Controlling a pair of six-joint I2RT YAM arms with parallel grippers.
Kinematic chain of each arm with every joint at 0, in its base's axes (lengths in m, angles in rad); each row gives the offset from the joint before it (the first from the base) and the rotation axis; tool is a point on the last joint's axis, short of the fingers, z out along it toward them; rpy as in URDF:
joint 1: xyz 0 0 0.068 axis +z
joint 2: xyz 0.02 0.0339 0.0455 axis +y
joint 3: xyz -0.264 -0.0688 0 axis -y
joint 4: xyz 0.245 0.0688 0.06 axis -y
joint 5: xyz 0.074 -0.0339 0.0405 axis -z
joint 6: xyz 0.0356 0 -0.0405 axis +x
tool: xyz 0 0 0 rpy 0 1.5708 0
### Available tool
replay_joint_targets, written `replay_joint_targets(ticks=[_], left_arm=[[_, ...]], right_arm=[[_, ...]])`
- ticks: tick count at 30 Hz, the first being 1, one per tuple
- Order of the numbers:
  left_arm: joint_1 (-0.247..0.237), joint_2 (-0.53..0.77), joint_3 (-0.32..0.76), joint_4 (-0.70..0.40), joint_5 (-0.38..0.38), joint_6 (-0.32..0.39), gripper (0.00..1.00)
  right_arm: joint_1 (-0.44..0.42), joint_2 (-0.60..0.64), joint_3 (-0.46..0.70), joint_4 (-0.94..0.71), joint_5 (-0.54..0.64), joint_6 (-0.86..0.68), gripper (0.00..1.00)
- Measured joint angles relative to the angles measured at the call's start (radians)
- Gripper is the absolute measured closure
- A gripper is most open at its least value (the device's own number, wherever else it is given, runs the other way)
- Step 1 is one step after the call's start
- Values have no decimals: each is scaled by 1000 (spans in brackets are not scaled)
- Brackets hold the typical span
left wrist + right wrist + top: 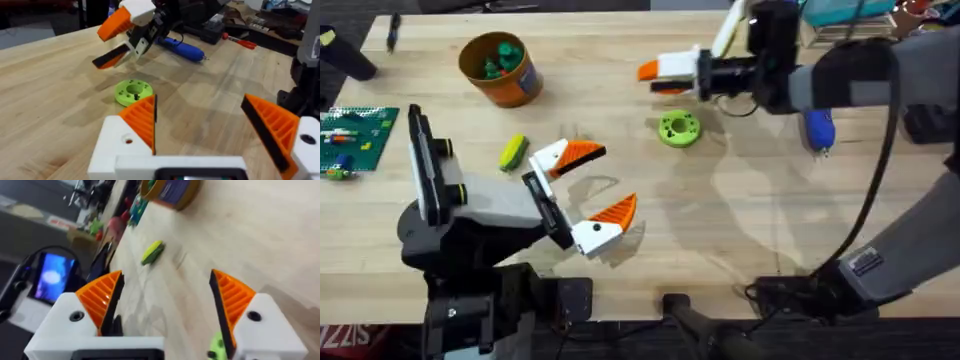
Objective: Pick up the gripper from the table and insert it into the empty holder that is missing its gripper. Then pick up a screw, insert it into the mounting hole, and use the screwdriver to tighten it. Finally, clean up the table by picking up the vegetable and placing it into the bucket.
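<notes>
In the overhead view we saw the small oblong yellow-green toy vegetable [513,151] lying on the pale wooden table [720,240], left of centre, just beside the far finger of the left gripper [588,190]. We judged it light, stiff and smooth, likely to roll, so the best hold would be across its narrow middle with the ribbed pads squeezing its long sides. The left gripper's white fingers with orange ribbed tips stood wide apart, holding nothing. The round orange bucket [501,68] stood at the far left with dark green pieces inside, well apart from the vegetable. The right gripper [665,71] reached in from the right at the far side; we could not tell its spread here. A green ring-shaped plastic disc [679,128] lay near it, and the blue pen-shaped screwdriver [818,130] lay farther right, partly under the arm.

In the left wrist view our own two orange pads [142,119] stood far apart with bare wood between them. Beyond them lay the green disc [133,92], then the right gripper [119,37], and behind that the screwdriver [183,48], its thin metal bit pointing right.

In the right wrist view the right gripper [166,307] had its jaws wide apart and empty, both orange ribbed tips [102,300] seated in their white holders. Past them the vegetable [152,252] lay alone on the wood, touching nothing, with the bucket [170,192] beyond it.
</notes>
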Motion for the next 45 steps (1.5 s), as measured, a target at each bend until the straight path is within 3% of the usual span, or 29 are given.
replay_joint_targets(ticks=[7, 12, 20, 26, 34, 45], left_arm=[[0, 0, 0, 0, 0, 78, 15], [0, 0, 0, 1, -1, 119, 16], [0, 0, 0, 1, -1, 133, 15], [0, 0, 0, 1, -1, 136, 15], [0, 0, 0, 1, -1, 136, 15], [0, 0, 0, 1, -1, 136, 15]], right_arm=[[-105, -12, 54, -146, 24, -79, 8], [-105, -95, 83, -456, 102, -218, 8], [-84, -244, 137, -785, 252, -403, 8], [4, -395, 140, -1022, 445, -490, 8], [209, -525, 143, -1215, 775, -617, 8], [308, -508, 173, -1300, 905, -698, 46]])
